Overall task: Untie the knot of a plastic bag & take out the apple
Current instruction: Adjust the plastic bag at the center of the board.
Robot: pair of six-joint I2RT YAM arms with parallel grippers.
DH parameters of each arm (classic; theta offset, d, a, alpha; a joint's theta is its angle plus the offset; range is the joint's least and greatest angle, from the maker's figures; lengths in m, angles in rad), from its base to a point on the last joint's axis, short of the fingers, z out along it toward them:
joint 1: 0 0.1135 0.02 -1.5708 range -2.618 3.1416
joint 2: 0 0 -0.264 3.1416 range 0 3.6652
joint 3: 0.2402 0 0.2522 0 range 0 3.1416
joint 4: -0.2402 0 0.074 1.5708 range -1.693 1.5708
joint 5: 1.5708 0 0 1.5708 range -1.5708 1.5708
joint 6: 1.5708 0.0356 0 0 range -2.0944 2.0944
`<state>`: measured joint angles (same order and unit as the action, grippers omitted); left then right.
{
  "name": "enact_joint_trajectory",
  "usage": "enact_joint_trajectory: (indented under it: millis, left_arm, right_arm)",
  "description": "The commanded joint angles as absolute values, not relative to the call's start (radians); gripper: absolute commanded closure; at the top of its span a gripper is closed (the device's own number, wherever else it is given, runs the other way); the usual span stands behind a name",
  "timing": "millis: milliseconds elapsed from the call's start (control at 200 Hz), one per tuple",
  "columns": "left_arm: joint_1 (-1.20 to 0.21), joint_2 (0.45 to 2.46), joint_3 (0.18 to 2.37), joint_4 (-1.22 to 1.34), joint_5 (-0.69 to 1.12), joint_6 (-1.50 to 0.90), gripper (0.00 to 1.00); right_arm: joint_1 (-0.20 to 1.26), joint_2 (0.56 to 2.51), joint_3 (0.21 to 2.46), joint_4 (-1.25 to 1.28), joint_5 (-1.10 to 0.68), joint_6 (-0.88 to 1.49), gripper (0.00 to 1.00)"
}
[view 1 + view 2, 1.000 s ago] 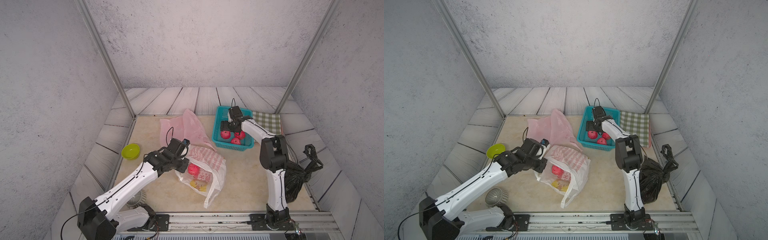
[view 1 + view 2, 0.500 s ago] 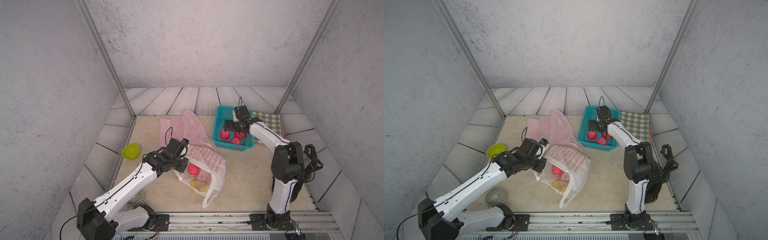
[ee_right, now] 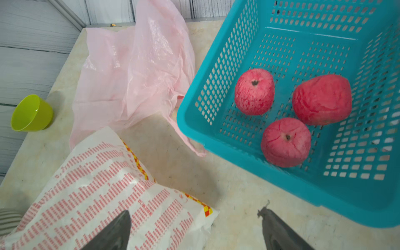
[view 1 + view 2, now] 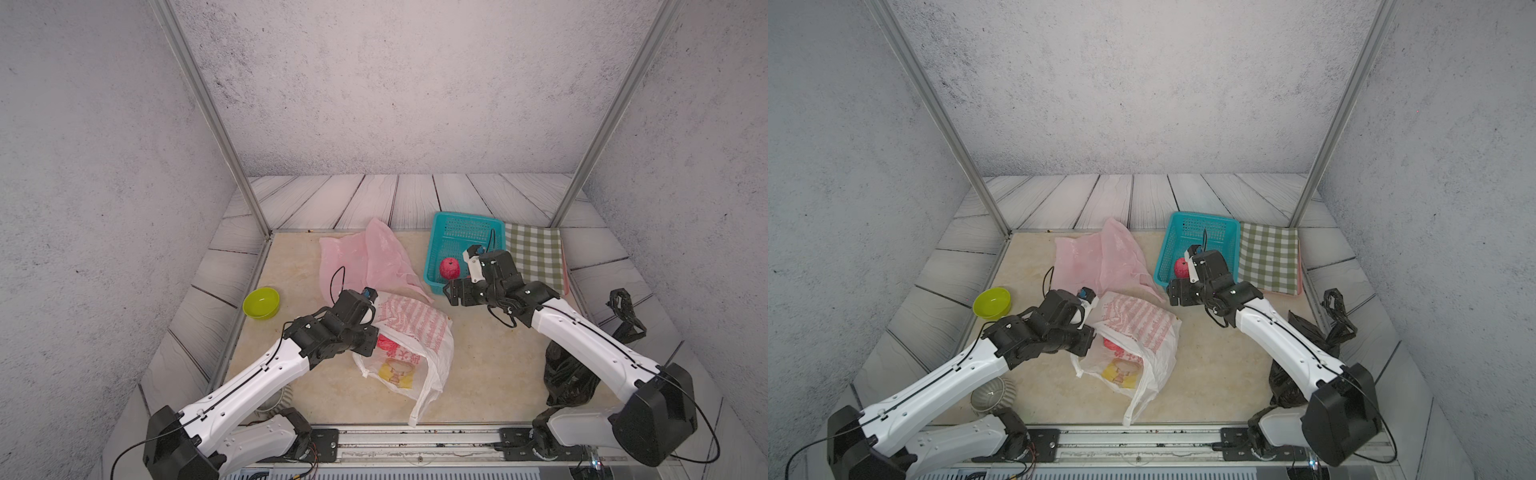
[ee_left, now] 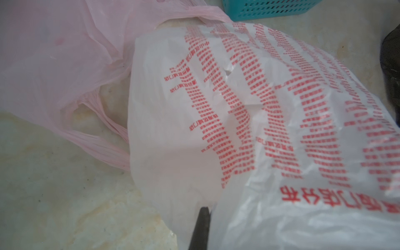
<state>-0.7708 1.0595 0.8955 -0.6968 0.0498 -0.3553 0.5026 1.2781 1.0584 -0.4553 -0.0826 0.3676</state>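
A white plastic bag (image 4: pixel 415 328) (image 4: pixel 1142 328) with red print lies at the middle of the mat, mouth toward the left arm. A red apple (image 4: pixel 385 343) (image 4: pixel 1111 344) shows through its film. No knot is visible. My left gripper (image 4: pixel 371 343) (image 5: pixel 204 210) is shut on the bag's edge (image 5: pixel 238 108) beside that apple. My right gripper (image 4: pixel 451 296) (image 3: pixel 194 214) hangs open and empty between the bag's far corner (image 3: pixel 97 184) and the teal basket (image 3: pixel 238 164). In the basket lie three red apples (image 3: pixel 254 95) (image 3: pixel 322 99) (image 3: pixel 285 142).
An empty pink bag (image 4: pixel 365 262) lies flat behind the white one. A green cup (image 4: pixel 261 302) stands at the mat's left edge. A checked cloth (image 4: pixel 534 257) lies right of the basket, and a black bag (image 4: pixel 569 374) sits under the right arm. A grey ribbed object (image 4: pixel 992 395) is front left.
My right gripper has come out of the basket toward the front and now hangs over the mat near the white bag. The left gripper has stayed put, holding the bag.
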Motion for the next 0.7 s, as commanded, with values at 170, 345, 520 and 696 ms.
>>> enact_joint_trajectory:
  millis: [170,345,520,696]
  left_arm:
    - [-0.969,1.087,0.929,-0.694,0.028,-0.477,0.69]
    - [-0.999,1.047,1.038,-0.866,-0.047,-0.452,0.42]
    - [-1.001,0.978,1.124,-0.865,0.019,-0.258,0.42]
    - [-1.023,1.084,1.250,-0.870,0.234,-0.021,0.42]
  right_arm:
    - [0.504,1.046,0.905,-0.466,-0.244,0.367,0.06]
    - [0.504,0.901,0.852,-0.530,-0.227,0.370,0.06]
    - [0.504,0.771,0.803,-0.580,-0.212,0.370,0.06]
    - [0.504,0.698,0.779,-0.634,-0.220,0.380,0.06]
